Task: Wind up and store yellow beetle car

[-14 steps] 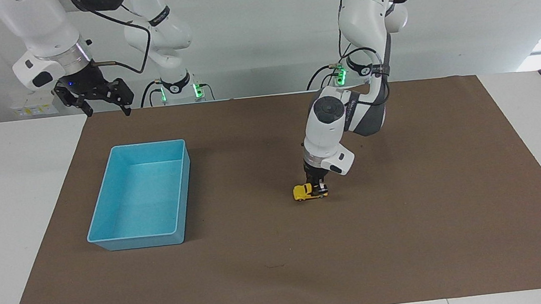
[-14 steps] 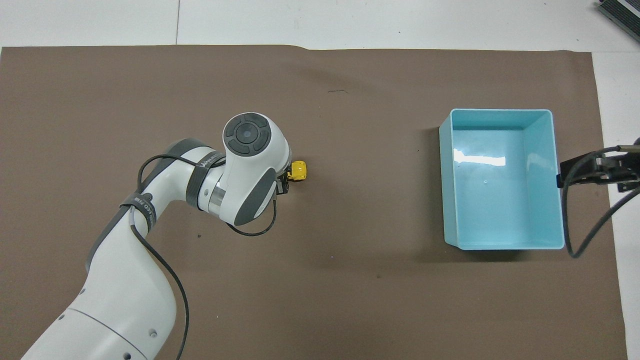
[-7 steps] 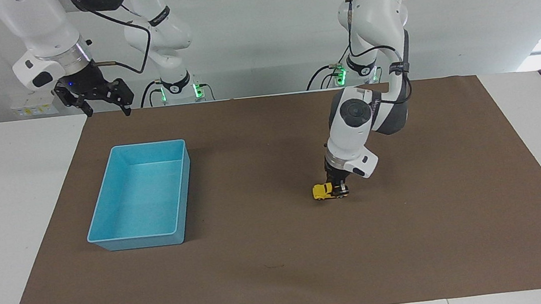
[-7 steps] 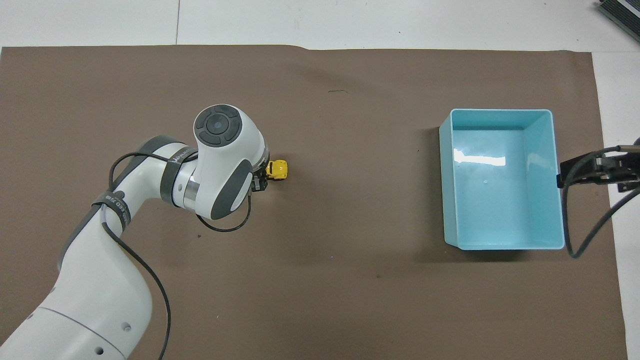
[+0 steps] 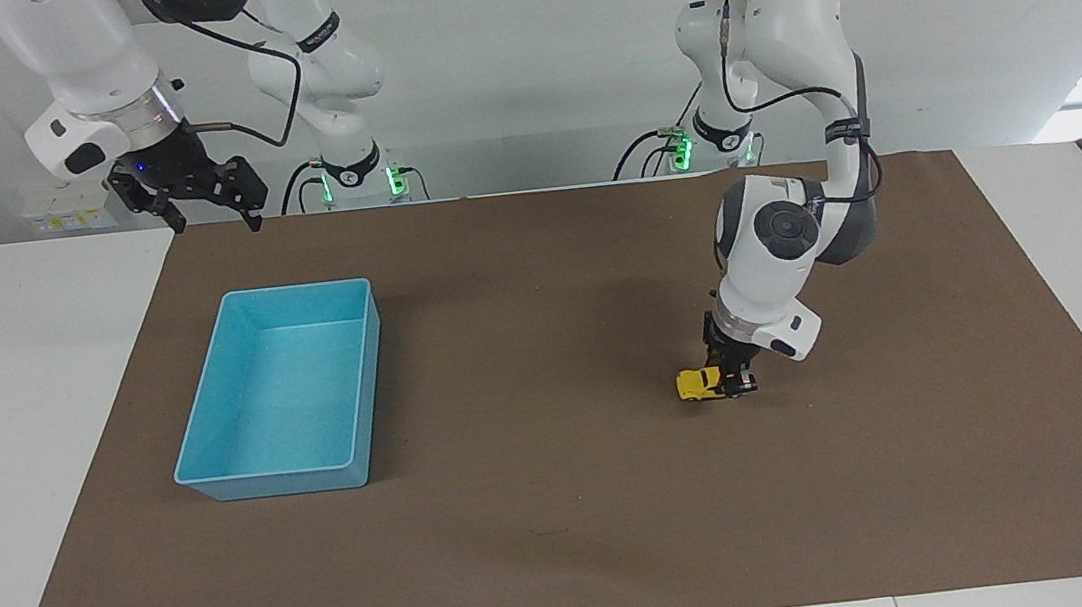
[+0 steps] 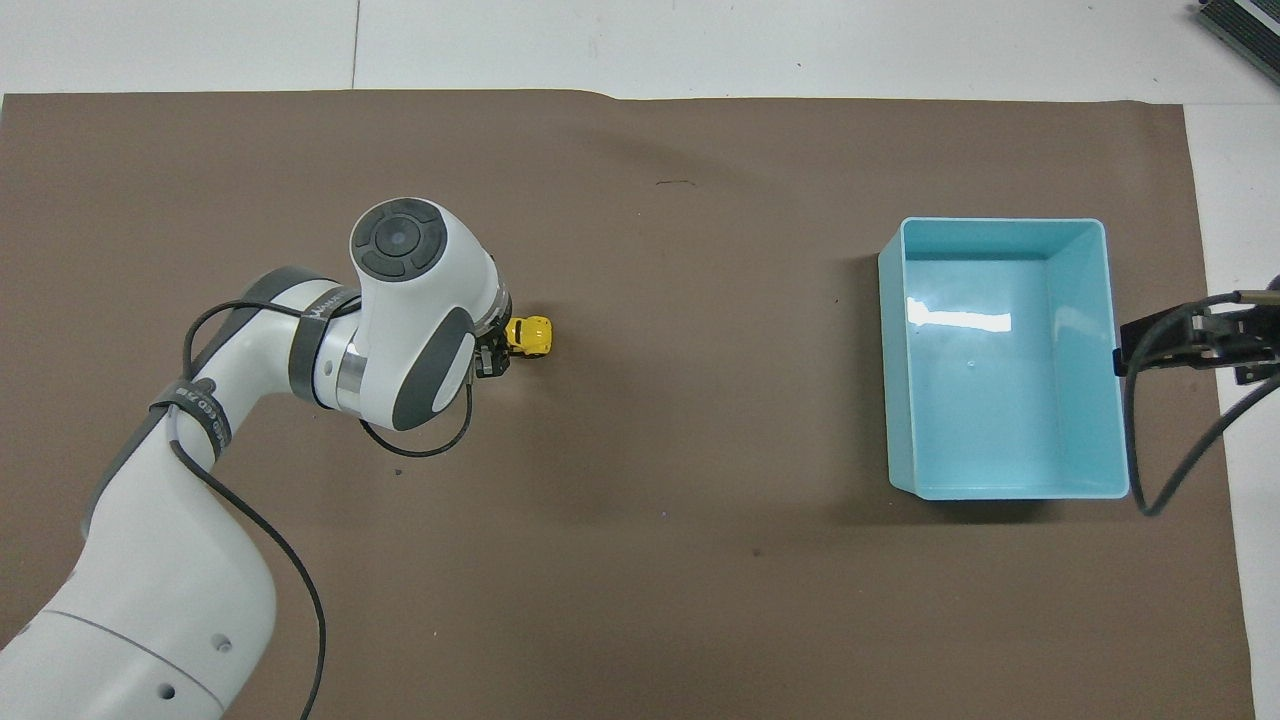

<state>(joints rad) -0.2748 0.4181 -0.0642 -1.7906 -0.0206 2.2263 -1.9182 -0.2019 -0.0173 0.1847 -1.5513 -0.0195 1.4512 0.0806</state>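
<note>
**A:** What have your fingers got just now?

**B:** My left gripper (image 5: pixel 733 384) is clamped tight on the rear of the yellow beetle car (image 5: pixel 700 384), fingers pointing straight down. The car's wheels sit on the brown mat (image 5: pixel 566 542), toward my left arm's end of the table, and its nose faces the light blue bin (image 5: pixel 284 391).

**A:** Why hold it by the tail and keep it on the mat?

**B:** My guess is that winding needs the wheels loaded against the surface. Gripping the back end leaves the body level, so the wheels can roll as I drag it. Lifted, they would spin free and nothing would wind.

**A:** And the arm above?

**B:** The wrist is near vertical over the car, the forearm folded at the elbow, the upper links rising to the base at the robots' edge. In the overhead view the wrist covers most of the gripper, and only the car's front half pokes out.

**A:** Where is the bin in all this?

**B:** Well apart, toward my right arm's end, empty so far.

**A:** Your other hand?

**B:** My right gripper (image 5: pixel 194 204) waits, fingers spread wide, high above the mat's side edge, beside the bin's end of the table, holding nothing.
</note>
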